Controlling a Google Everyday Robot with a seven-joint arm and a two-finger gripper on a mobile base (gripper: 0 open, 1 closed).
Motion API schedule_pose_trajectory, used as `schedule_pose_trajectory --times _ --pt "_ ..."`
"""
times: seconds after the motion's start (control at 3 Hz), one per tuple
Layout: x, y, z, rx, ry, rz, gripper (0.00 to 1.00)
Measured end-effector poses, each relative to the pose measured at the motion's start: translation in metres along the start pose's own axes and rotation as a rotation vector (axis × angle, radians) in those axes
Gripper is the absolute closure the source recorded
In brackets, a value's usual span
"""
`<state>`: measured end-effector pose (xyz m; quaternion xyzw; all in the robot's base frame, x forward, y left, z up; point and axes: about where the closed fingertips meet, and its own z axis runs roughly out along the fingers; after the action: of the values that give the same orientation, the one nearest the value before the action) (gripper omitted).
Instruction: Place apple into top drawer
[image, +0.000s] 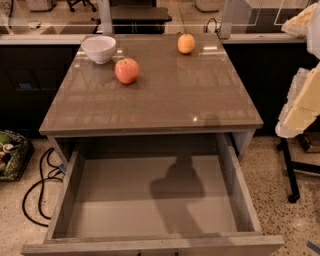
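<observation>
The red-pink apple (127, 70) sits on the glossy grey tabletop (165, 100), left of the middle and just in front of a white bowl. The top drawer (150, 200) is pulled out wide open below the table's front edge, and its flat grey bottom holds nothing but a shadow. My gripper (300, 107) shows as pale cream parts at the right edge of the view. It hangs beside the table's right side, well away from the apple and above floor level.
A white bowl (99, 49) stands at the table's back left. A smaller orange fruit (186, 43) lies at the back, right of centre. Black cables (40, 185) and a patterned bag (10, 155) lie on the floor at the left. A black stand leg (290, 170) is at the right.
</observation>
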<state>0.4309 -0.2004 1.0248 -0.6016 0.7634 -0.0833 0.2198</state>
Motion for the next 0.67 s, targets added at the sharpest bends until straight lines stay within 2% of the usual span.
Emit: schedule_pose_trajectory --times 0.33,0.67 --pt "0.0 0.0 0.0 0.0 0.0 0.0 0.0" --pt "-0.014 -0.013 0.009 0.039 -0.062 0.022 0.0"
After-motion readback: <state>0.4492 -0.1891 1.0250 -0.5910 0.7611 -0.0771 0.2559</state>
